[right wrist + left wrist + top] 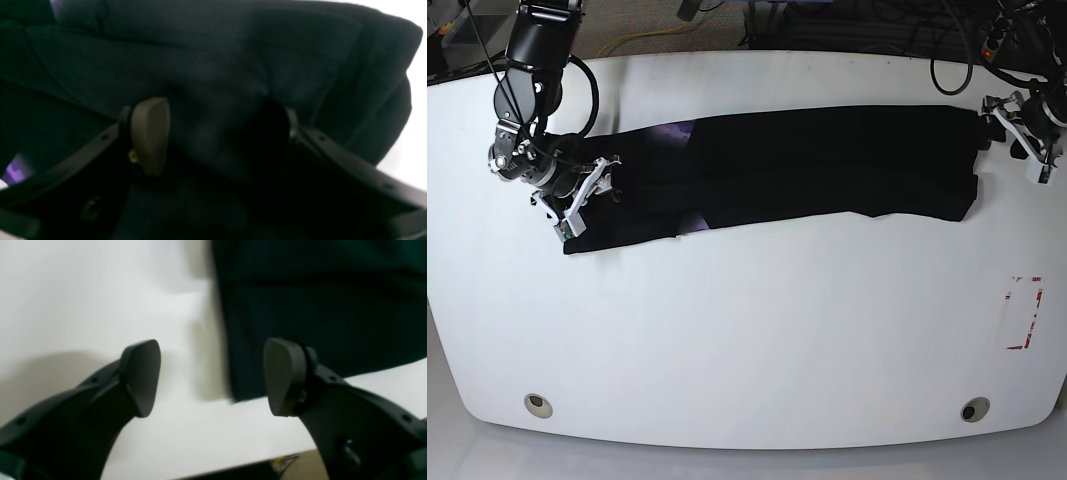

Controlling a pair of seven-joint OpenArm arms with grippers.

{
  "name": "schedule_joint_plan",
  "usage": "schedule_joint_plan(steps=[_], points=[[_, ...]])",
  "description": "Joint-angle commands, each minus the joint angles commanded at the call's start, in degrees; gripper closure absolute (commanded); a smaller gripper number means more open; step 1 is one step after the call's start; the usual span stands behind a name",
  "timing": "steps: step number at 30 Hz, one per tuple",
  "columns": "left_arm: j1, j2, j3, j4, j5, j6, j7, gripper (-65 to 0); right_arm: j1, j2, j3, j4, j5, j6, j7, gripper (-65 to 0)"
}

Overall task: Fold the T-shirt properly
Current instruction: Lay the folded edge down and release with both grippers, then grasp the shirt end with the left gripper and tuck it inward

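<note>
the left wrist view is blurry. there the t-shirt [320, 316] is cut off at 12 and 3 o'clock. in the right wrist view one finger [273, 133] is lost in dark cloth.

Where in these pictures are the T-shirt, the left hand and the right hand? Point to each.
T-shirt [827, 160]: base view, middle of the folded black strip.
Left hand [211, 376]: left wrist view, gap midway between the open fingertips.
Right hand [217, 136]: right wrist view, midway between the fingertips, over dark cloth.
</note>
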Motion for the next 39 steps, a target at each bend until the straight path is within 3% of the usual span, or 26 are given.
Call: schedule_joint_plan(steps=[3, 11, 14, 21, 28, 34, 37, 39], points=[[-4.5, 1.5, 0.3, -0.4, 1.1, 0.0, 0.0, -44.6, 0.0, 0.0, 0.0, 0.0, 0.0, 0.00, 0.0, -41.5], [-13.9, 1.8, 5.4, -4.4, 1.2, 0.0, 0.1, -44.6, -0.1, -1.0, 0.0, 0.0, 0.0, 0.00, 0.0, -41.5], [-16.8, 1.6, 6.9, -9.7, 1.4, 3.6, 0.1, -44.6, -0.1, -1.2, 0.0, 0.0, 0.0, 0.00, 0.0, -41.5], [-20.5, 1.5, 8.0, -16.4, 4.5, 7.5, 0.1, -44.4, -0.1, -1.6, 0.0, 0.0, 0.0, 0.00, 0.0, -41.5], [-22.7, 1.5, 12.3, -21.4, 11.5, 7.5, -0.2, -44.2, -0.1, -2.3, 0.0, 0.0, -0.1, 0.00, 0.1, -41.5], [-23.4, 1.5, 14.3, -23.6, 13.1, 7.6, -0.2, -43.8, -0.1, -2.4, 0.0, 0.0, -0.1, 0.00, 0.1, -41.5], [-23.4, 1.5, 15.2, -23.6, 14.4, 7.4, 0.0, -37.5, -0.1, -2.5, 0.0, 0.0, -0.2, 0.00, 0.1, -41.5], [-23.4, 1.5, 15.4, -23.6, 14.6, 7.4, -0.1, -26.4, 0.0, -2.6, 0.0, 0.0, -0.2, 0.00, 0.1, -41.5]])
